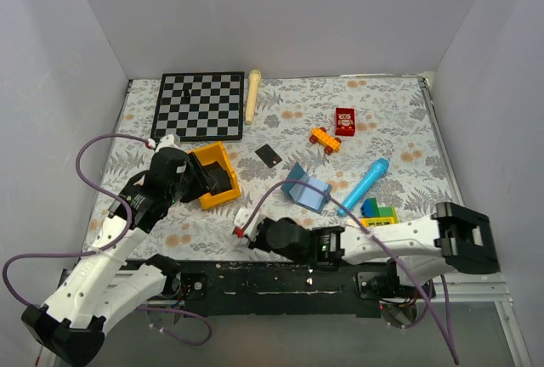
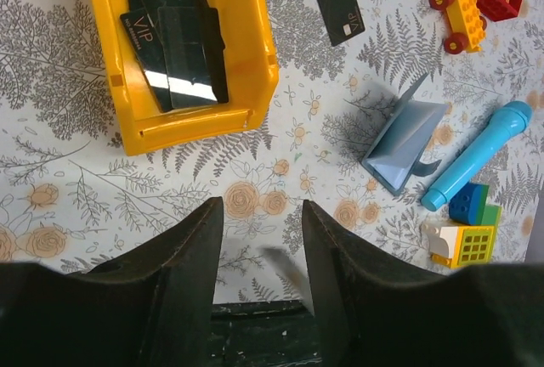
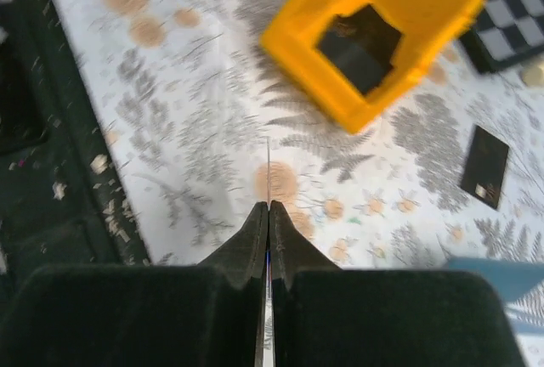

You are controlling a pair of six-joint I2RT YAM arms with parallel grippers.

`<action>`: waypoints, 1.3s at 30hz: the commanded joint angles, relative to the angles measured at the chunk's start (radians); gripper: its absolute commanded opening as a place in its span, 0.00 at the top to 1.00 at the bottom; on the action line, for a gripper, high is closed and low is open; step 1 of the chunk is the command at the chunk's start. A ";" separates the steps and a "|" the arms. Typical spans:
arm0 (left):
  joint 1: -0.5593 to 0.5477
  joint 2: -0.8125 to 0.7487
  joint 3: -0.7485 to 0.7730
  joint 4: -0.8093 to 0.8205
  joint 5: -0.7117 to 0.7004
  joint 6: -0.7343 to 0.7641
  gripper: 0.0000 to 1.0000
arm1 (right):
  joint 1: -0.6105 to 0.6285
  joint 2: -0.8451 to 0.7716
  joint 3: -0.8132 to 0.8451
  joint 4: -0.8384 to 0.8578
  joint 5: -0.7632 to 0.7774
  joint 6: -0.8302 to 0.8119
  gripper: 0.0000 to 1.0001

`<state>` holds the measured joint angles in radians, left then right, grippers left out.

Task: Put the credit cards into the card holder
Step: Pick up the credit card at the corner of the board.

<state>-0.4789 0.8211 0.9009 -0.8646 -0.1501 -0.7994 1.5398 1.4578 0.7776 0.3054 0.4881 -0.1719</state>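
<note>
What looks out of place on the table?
One black credit card lies by itself, apart from the other cards piled in the yellow bin. The blue card holder stands propped open like a little tent instead of lying flat.

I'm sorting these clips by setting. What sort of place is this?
Probably a lab robot test cell: plain white walls enclose a floral cloth strewn with unrelated props like a chessboard and a yellow bin.
</note>
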 commanded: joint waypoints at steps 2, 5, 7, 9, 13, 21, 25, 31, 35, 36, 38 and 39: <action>0.008 0.027 0.053 0.068 0.007 0.069 0.57 | -0.209 -0.272 -0.044 -0.159 0.010 0.334 0.99; 0.008 0.058 0.055 0.117 0.049 0.100 0.57 | -0.338 -0.420 -0.064 -0.273 0.036 0.455 0.99; 0.008 0.088 0.059 0.145 0.075 0.118 0.57 | -0.420 -0.499 -0.081 -0.357 0.034 0.521 0.99; 0.008 0.116 0.066 0.170 0.101 0.134 0.57 | -0.504 -0.546 -0.080 -0.434 0.020 0.589 0.99; 0.006 0.168 0.096 0.193 0.135 0.160 0.57 | -0.683 -0.519 -0.057 -0.601 -0.035 0.725 0.99; 0.002 0.207 0.102 0.246 0.201 0.196 0.57 | -0.799 -0.508 -0.081 -0.589 -0.120 0.759 0.99; -0.036 0.225 0.104 0.318 0.251 0.227 0.55 | -0.807 -0.589 -0.121 -0.472 -0.344 0.700 0.99; -0.036 0.135 0.041 0.542 0.389 0.282 0.50 | -0.819 -0.617 -0.078 -0.397 -0.765 0.680 0.99; -0.036 0.087 0.030 0.608 0.518 0.380 0.46 | -0.826 -0.599 -0.031 -0.382 -1.003 0.686 0.99; -0.036 0.078 0.030 0.621 0.574 0.400 0.45 | -0.828 -0.596 -0.018 -0.378 -1.060 0.687 0.99; -0.036 0.064 0.026 0.647 0.696 0.430 0.43 | -0.834 -0.593 -0.003 -0.356 -1.152 0.698 0.99; -0.036 0.058 0.021 0.657 0.757 0.436 0.42 | -0.837 -0.593 0.002 -0.336 -1.187 0.709 0.99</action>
<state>-0.5137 0.9165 0.9363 -0.3061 0.3435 -0.4580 0.7155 0.8669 0.7094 -0.1337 -0.4156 0.5217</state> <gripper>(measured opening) 0.563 0.032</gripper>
